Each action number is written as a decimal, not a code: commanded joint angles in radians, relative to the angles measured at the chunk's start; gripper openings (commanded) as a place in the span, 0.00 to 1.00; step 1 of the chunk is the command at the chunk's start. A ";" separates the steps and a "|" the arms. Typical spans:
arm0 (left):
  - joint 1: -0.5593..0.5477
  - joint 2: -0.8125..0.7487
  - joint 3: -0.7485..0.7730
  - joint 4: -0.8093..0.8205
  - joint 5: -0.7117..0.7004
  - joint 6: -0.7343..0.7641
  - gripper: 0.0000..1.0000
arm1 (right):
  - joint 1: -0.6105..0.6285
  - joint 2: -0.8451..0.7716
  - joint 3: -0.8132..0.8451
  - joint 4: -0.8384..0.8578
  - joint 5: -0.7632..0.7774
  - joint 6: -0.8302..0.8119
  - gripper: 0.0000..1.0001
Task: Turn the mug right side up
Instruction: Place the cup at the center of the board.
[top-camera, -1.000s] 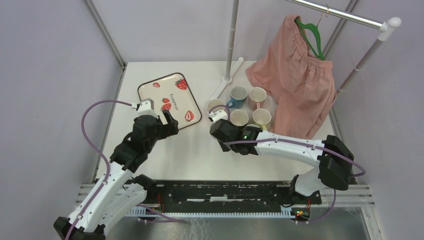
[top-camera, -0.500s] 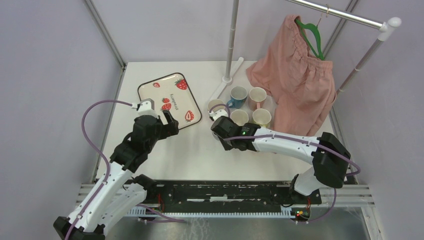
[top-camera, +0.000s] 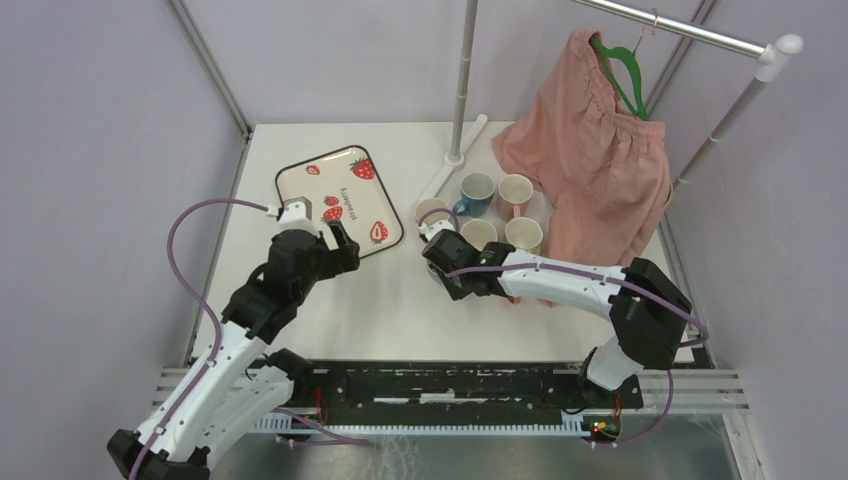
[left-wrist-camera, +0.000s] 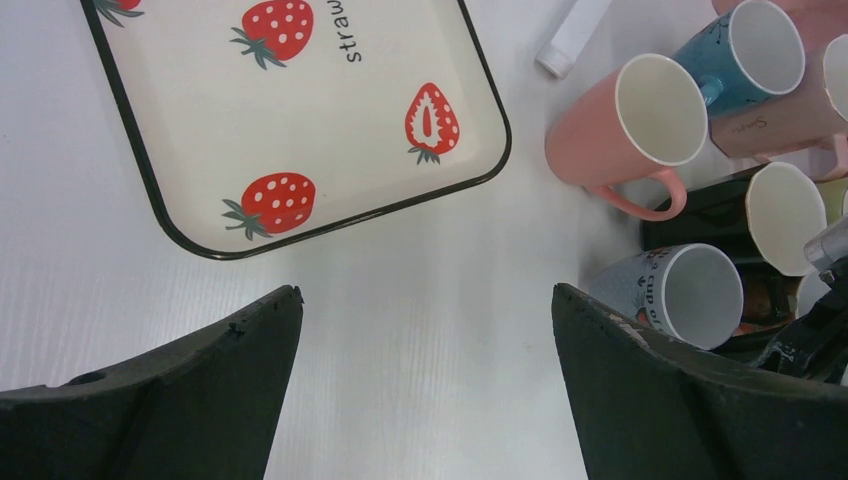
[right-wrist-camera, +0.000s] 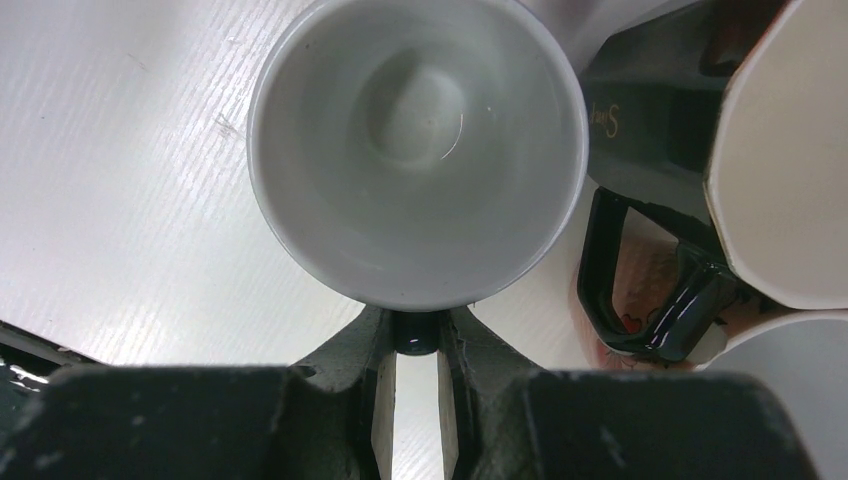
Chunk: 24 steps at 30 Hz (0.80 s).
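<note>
A grey-blue mug with a white inside (right-wrist-camera: 415, 150) fills the right wrist view, its mouth facing the camera. My right gripper (right-wrist-camera: 415, 340) is shut on its dark handle. In the left wrist view the same mug (left-wrist-camera: 690, 295) stands at the near edge of the mug cluster, mouth up like its neighbours. In the top view my right gripper (top-camera: 452, 266) covers it. My left gripper (left-wrist-camera: 425, 295) is open and empty above bare table, just below the strawberry tray; it also shows in the top view (top-camera: 338, 250).
A strawberry tray (top-camera: 340, 195) lies at the back left. Blue (top-camera: 477, 190), pink (top-camera: 515, 190) and cream (top-camera: 523, 233) mugs cluster behind my right gripper. A black mug (right-wrist-camera: 650, 300) lies beside the held one. A rack pole (top-camera: 460, 90) and pink garment (top-camera: 590, 150) stand behind.
My right wrist has shifted a little left and turned with the mug in it, and its forearm has swung closer to the mugs. The left arm has barely moved.
</note>
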<state>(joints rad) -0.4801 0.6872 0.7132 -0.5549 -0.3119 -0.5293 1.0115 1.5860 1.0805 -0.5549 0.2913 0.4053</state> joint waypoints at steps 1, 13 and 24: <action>-0.006 0.003 -0.007 0.014 0.006 0.025 1.00 | -0.007 0.003 0.025 0.034 0.009 -0.018 0.00; -0.008 0.014 -0.012 0.027 0.022 0.029 1.00 | -0.034 0.029 0.017 0.043 -0.025 -0.033 0.00; -0.008 0.020 -0.013 0.031 0.032 0.031 1.00 | -0.044 0.036 -0.008 0.064 -0.046 -0.031 0.05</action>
<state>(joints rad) -0.4839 0.7090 0.7090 -0.5518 -0.2855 -0.5293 0.9730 1.6207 1.0725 -0.5354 0.2436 0.3843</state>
